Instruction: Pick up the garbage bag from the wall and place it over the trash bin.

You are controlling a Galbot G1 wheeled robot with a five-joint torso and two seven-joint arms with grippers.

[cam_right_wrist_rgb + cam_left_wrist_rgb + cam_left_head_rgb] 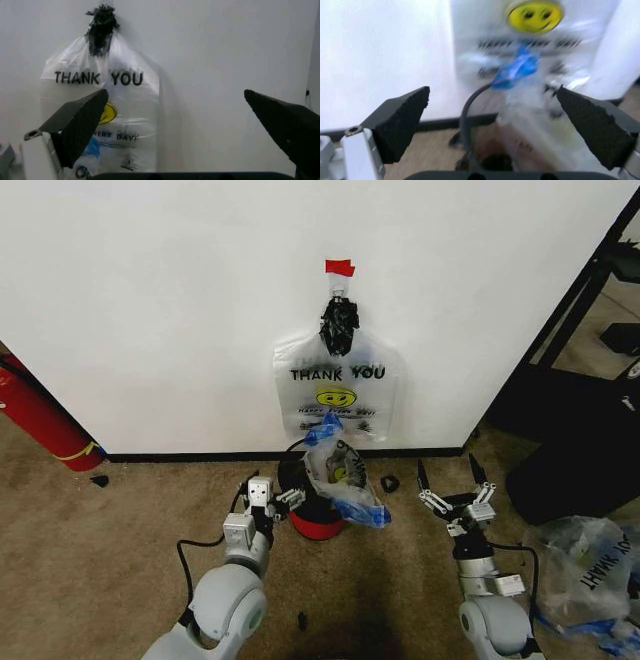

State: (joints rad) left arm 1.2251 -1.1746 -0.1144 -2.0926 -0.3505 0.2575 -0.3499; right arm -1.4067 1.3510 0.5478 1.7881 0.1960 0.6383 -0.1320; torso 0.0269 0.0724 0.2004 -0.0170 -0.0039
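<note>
The garbage bag [345, 480], crumpled translucent plastic with blue patches, lies over the right part of the red trash bin [318, 525] and droops down its right side. The bin stands on the carpet against the white wall [150, 310]. My left gripper [283, 498] is open at the bin's left side, level with the black rim. In the left wrist view its fingers [402, 120] stand wide apart, with the rim [465, 120] and the bag [530, 112] just beyond them. My right gripper [455, 485] is open to the right of the bin, holding nothing.
A flat white THANK YOU bag [335, 385] hangs on the wall above the bin under red tape [340, 267]. A red cylinder [40, 420] leans at far left. A clear lettered bag [585, 575] and a black frame [590, 300] stand at right. A small black object [390, 482] lies between bin and right gripper.
</note>
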